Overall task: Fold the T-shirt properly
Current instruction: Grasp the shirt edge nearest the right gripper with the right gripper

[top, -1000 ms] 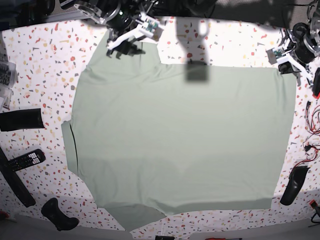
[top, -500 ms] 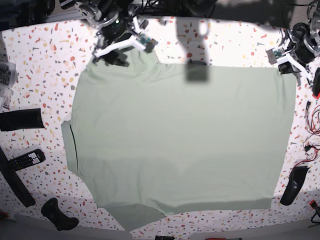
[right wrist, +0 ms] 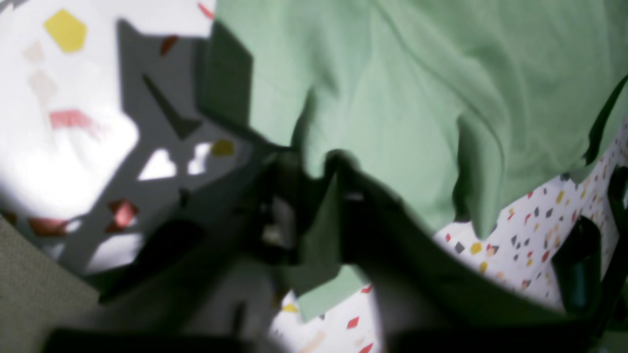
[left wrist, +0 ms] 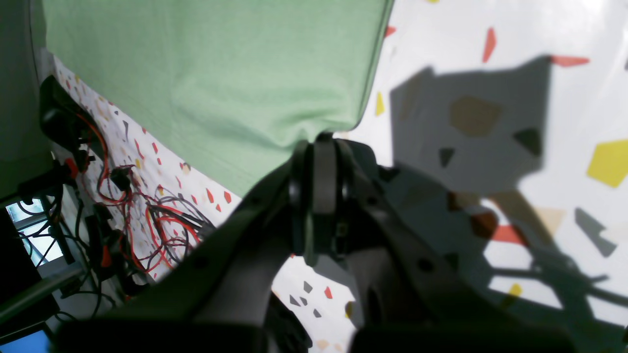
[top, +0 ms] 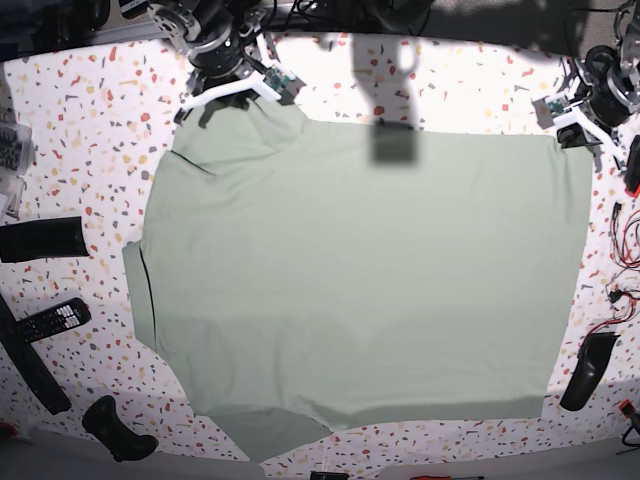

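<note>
The large pale sage-green fabric T-shirt [top: 360,270] lies flat on the speckled terrazzo table [top: 90,130]. Both claws are on it: the right gripper [top: 235,95] still closing at 11 o'clock, the left gripper [top: 568,125] clenched at 2 o'clock. Next, I judge, comes lifting both corners evenly toward 6 o'clock.

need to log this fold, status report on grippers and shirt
Left gripper shut on T-shirt corner. Right gripper closing on its far edge. Shirt spread flat. Nothing on top.
</note>
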